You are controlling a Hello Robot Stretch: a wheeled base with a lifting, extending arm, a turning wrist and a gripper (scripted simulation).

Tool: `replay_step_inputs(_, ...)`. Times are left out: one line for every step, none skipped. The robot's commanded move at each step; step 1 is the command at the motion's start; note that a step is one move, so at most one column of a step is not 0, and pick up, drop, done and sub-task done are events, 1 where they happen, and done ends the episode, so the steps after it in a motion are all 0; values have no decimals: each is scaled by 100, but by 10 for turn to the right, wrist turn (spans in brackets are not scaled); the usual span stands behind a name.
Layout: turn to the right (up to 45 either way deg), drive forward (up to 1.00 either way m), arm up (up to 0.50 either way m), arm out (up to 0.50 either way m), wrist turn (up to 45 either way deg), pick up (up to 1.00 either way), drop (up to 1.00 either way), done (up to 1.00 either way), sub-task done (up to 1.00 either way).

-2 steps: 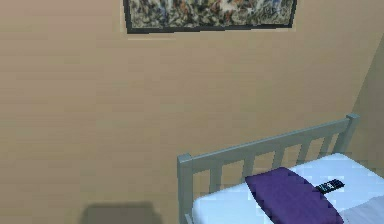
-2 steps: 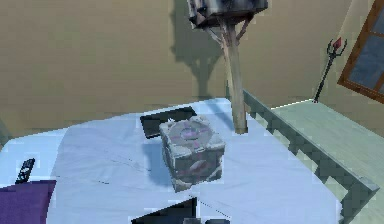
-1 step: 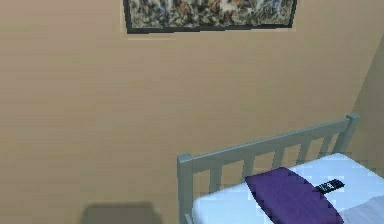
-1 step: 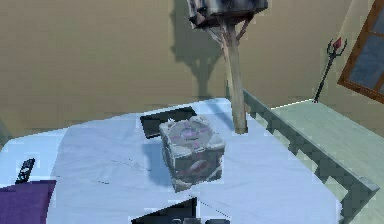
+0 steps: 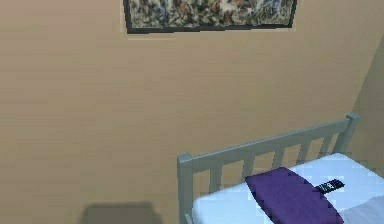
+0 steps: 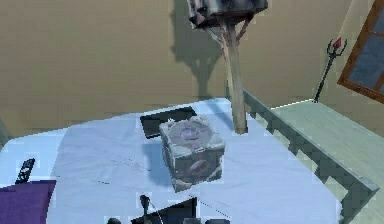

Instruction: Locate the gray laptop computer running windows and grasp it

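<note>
Pincer (image 6: 146, 208) seen against the bed (image 6: 100, 150); I cannot tell whether it holds anything. Just beyond it stands a grey cube (image 6: 192, 150); behind that lies a dark slab (image 6: 165, 122), perhaps the laptop.

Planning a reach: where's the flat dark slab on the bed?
Arm side view, centre: the flat dark slab lies on the white sheet, beyond the grey patterned cube.

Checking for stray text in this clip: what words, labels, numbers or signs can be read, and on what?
None can be read.
Wall picture: pattern, no letters made out.
Cube: marks only, no text.
Small dark thing on bed: too small to tell.
</note>
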Motion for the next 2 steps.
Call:
replay_step_inputs(0,0,0,0,30,0,0,0,0)
replay_step_inputs(0,0,-30,0,0,0,0,0,0)
